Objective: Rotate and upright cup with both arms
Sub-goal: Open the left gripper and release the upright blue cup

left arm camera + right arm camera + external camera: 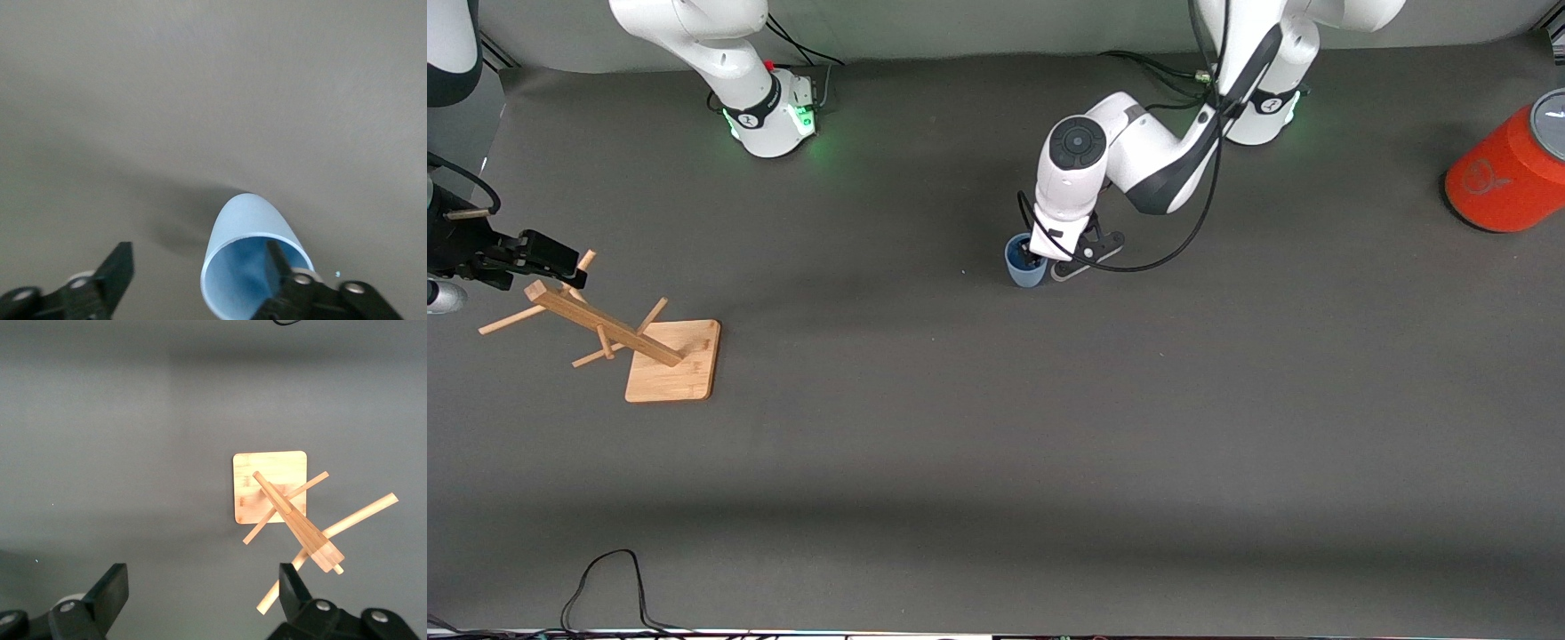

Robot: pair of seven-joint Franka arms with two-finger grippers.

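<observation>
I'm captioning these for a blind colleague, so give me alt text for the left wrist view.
A pale-blue cup stands upright on the dark grey table, its open mouth facing the camera. The open left gripper is above the cup, with neither black finger inside it.

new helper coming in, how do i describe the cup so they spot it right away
Start at the left arm's green-lit base and follow that arm down to the left gripper, low over the grey table. The cup stands upright there, the gripper's fingers above its rim. It is small, pale blue and handleless, unlike the big orange-red cylinder.
</observation>
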